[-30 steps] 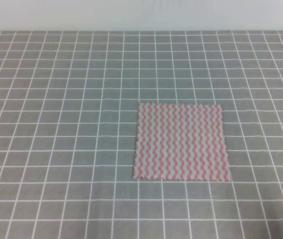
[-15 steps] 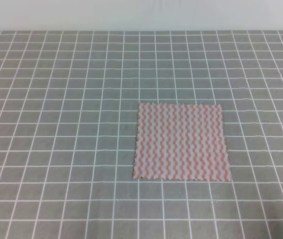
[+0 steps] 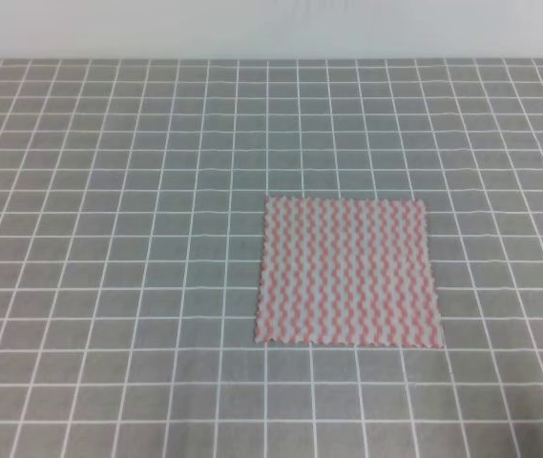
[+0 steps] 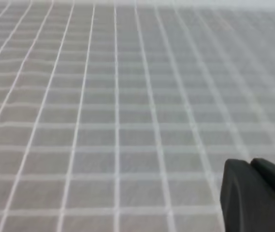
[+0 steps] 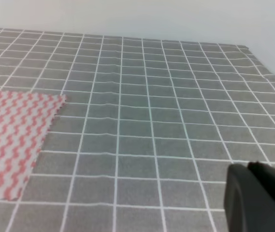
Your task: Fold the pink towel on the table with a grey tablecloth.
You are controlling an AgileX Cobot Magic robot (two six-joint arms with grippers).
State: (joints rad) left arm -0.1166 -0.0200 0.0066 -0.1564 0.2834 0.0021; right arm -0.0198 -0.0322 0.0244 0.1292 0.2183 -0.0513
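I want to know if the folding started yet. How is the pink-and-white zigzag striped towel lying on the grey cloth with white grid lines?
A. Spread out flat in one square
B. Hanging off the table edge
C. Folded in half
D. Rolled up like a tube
A. The pink-and-white zigzag striped towel lies spread flat as one square on the grey gridded tablecloth, with no fold showing and no gripper touching it.

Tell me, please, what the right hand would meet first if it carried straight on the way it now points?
Probably only the bare grey tablecloth. The right hand shows just as a dark corner, and the pink towel lies off to the left of its line, though depth is unclear.
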